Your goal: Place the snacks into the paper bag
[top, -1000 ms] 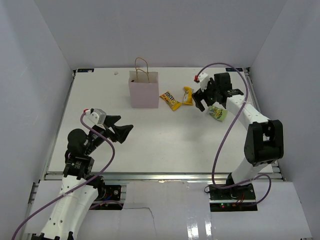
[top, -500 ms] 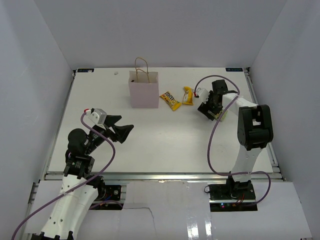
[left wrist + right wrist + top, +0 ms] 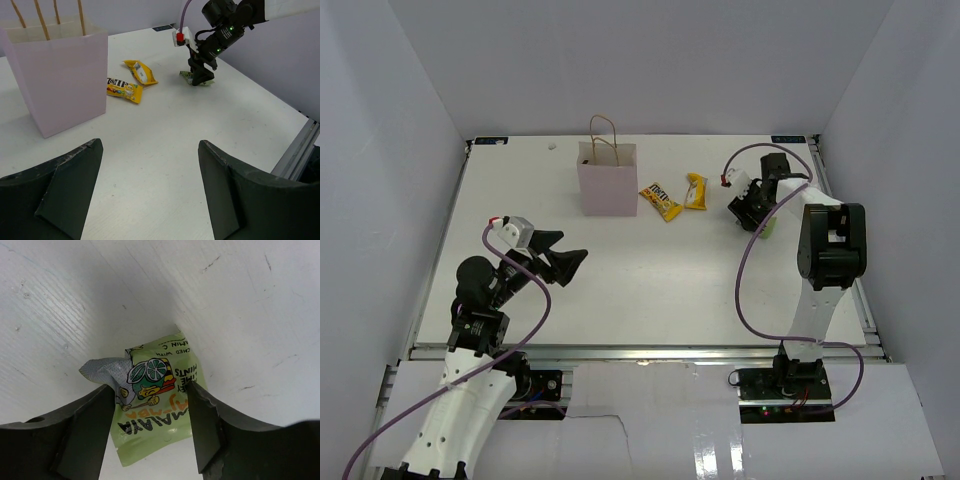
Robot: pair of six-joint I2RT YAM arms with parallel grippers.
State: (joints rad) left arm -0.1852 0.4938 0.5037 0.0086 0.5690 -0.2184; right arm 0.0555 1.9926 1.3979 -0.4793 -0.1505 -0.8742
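The green packet lies flat on the white table on the right side, lime cartoon face up, one crinkled silver end folded out to the side. The right gripper is down over it, pointing at the tabletop, one finger against the silver flap and the other hard by the opposite edge. The jaws bracket the packet closely, but whether they are actually pinching it I cannot tell.

Just to the left lie a yellow-orange packet and, beside that, a yellow packet, near each other and clear of the gripper. Further left is the pale pink paper bag, upright, tan handles up, mouth open.

On the near left, the left gripper hangs above the table, fingers spread wide, gripping nothing, well apart from the bag and all three packets.
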